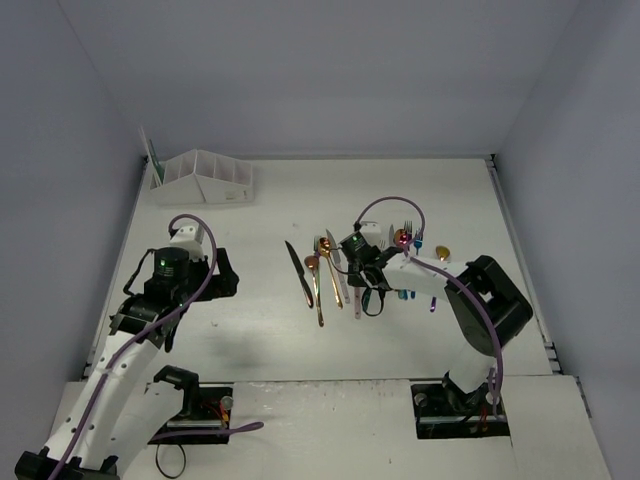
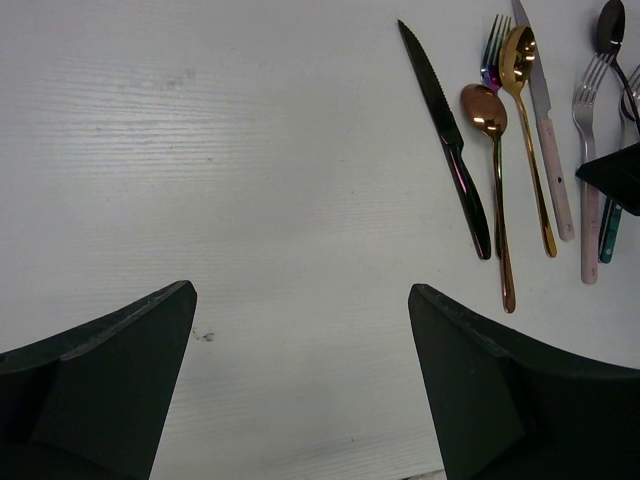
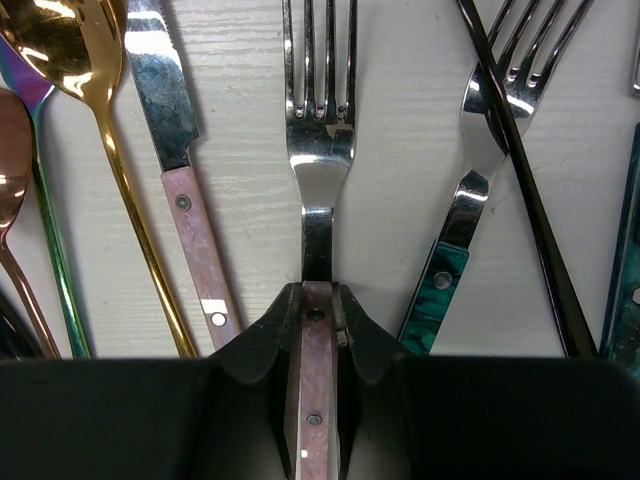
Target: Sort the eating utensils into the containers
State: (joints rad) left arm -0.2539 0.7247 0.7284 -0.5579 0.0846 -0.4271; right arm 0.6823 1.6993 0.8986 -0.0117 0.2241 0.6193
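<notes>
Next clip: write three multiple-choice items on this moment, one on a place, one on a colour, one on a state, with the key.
1. Where is the rack? A far-left corner; B between the arms; C near-right corner.
2. Handle colour of the fork in the right hand? A teal; B pink; C black.
3. State of the left hand? A shut on a knife; B shut on a spoon; C open.
Key: 1 A, seen from above; 2 B, pink shows in its grip; 3 C, wide gap, nothing in it.
</notes>
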